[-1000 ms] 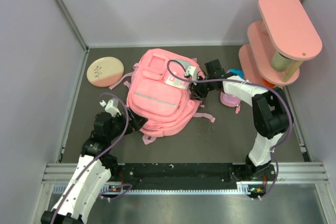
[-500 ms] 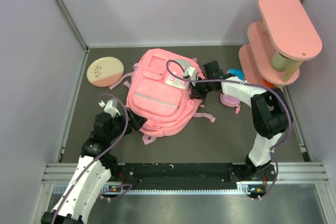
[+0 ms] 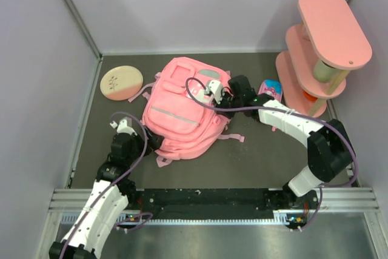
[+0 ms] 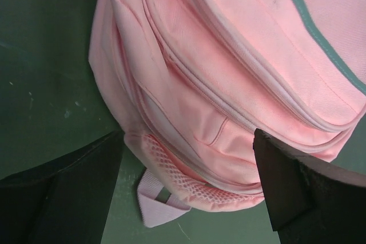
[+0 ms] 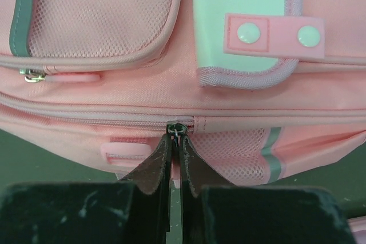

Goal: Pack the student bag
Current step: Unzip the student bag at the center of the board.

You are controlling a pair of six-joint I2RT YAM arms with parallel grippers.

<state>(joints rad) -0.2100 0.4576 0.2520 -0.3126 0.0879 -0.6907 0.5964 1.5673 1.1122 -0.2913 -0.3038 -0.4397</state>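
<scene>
Pinching tight, our right gripper (image 5: 174,141) shows its two dark fingers pressed flat together on the small metal zipper pull (image 5: 174,128), right on the long zip seam that runs along the side of the large pink fabric backpack (image 3: 182,110). That bag lies front-up on the dark counter (image 3: 254,162), its mesh pocket and white patch facing the top camera. At the bag's near bottom corner we see our left gripper (image 4: 189,161) spread as wide as it goes, one finger on each side of the corner with its netted side pocket and a loose pink strap loop. It holds nothing, and we cannot tell whether either finger touches the cloth.

Off the bag's right side sits a small pink cartoon pencil case (image 3: 270,89), and beyond that a pink tiered shelf (image 3: 321,47); off the bag's far left corner lies a round beige disc (image 3: 121,83).

We read this as the opening step: the zip looks shut, so nothing can go in yet. Next calls for a steady drag of the pull along its track. The soft bag may slide along with it, so we would want the left gripper to clamp the corner first.
</scene>
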